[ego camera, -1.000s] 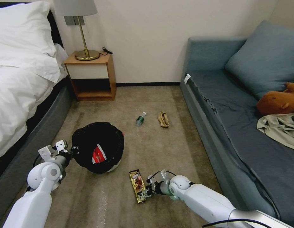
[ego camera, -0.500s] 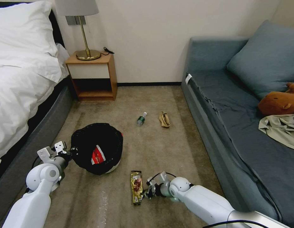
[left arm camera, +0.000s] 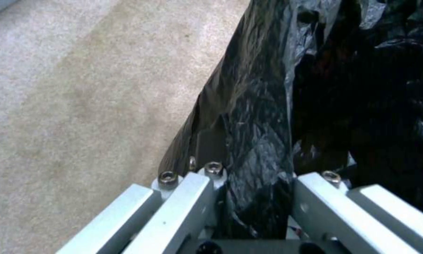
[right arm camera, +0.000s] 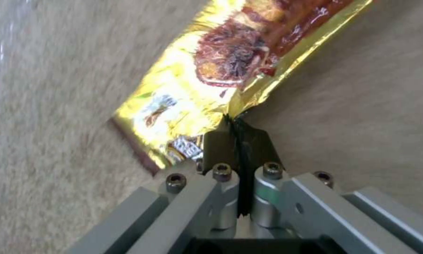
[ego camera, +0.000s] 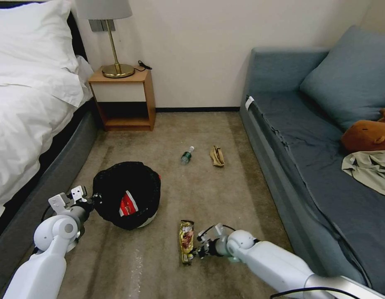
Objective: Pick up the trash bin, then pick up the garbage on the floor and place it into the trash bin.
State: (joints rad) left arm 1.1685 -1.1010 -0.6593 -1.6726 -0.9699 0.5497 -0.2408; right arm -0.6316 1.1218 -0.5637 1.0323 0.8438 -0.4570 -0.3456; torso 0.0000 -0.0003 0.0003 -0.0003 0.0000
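Low in the frame's centre: right gripper [ego camera: 195, 252] pinching the wrapper [ego camera: 186, 241] edge (print unreadable).
Left gripper [ego camera: 94, 200] clamps the trash bin [ego camera: 126, 193] rim.

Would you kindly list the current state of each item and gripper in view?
Trash bin: tilted, gripped at rim, red-white packet inside.
Left gripper: shut on the bin's rim.
Right gripper: shut on wrapper edge.
Snack wrapper: pinched, low over carpet.
Green bottle: lying on floor.
Tan scrap: on floor.
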